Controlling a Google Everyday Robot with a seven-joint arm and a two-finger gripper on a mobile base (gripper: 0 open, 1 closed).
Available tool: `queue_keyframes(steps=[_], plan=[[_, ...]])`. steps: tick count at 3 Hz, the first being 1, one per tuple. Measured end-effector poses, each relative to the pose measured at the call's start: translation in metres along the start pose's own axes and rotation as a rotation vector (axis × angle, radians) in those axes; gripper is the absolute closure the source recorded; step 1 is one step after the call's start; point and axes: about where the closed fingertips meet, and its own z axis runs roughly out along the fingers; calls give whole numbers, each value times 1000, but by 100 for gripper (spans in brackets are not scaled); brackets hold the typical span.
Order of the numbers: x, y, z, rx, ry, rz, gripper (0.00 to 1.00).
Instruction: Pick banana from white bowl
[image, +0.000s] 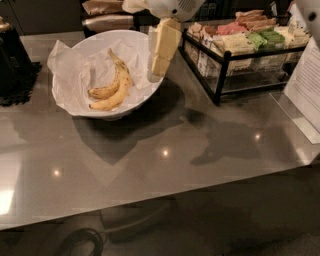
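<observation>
Approach stage: claw (156, 75) hangs over one edge of the white bowl (97, 36); it is spread open. Banana (112, 90) lies beside and below it on crumpled paper (67, 65), ungrasped; we judge descent, grasp and lift remain.

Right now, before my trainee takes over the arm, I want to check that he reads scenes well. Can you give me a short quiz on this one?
1. True or false: the banana lies in the bowl.
2. Where is the claw? A: by the bowl's right rim. B: over the rack. C: down on the table's front edge.
3. Fill in: the bowl is lined with crumpled white ___.
Key: 1 true; 2 A; 3 paper.
</observation>
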Motion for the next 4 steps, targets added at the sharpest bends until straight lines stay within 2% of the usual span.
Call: queue_keyframes(steps=[1,3,4], plan=[[-13,-7,2,9,-15,-19,17],[-15,-10,9,4,-27,-23,25],[-18,-19,39,-49,-62,-49,30]])
